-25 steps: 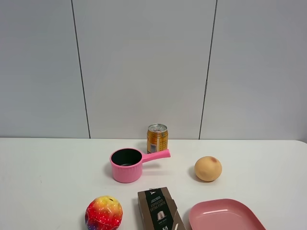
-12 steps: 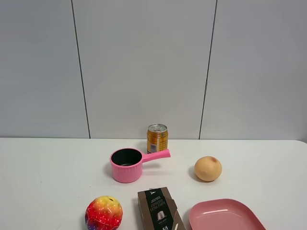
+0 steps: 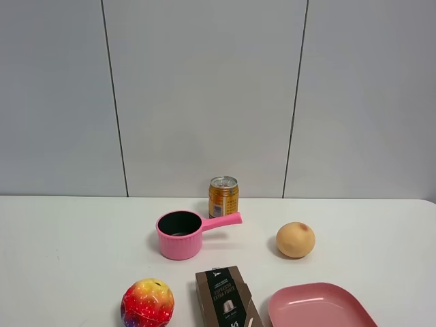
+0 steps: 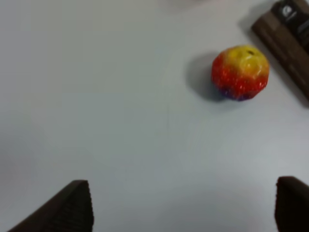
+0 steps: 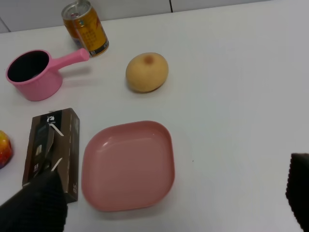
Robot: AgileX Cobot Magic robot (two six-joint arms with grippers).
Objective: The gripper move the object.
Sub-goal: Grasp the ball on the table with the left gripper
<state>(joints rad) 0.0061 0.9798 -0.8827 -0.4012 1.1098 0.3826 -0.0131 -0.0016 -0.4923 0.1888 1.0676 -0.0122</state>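
My left end effector (image 4: 182, 208) hangs released, fingers about half open, above the bare surface (image 4: 120, 96). The ball (image 4: 240, 72) rests on that surface, apart from it and untouched, just beside the box (image 4: 285, 34) (dark brown, lying flat). My right end effector (image 5: 166, 198) is spread wide, holding nothing, over the plate (image 5: 128, 164).

The mottled ball (image 4: 240, 72) sits on the white worktop (image 4: 120, 96), near a brown box (image 4: 285, 46) cut off at the frame's corner. The end effector (image 4: 182, 195) hangs empty, its dark fingers (image 4: 67, 208) about half open.
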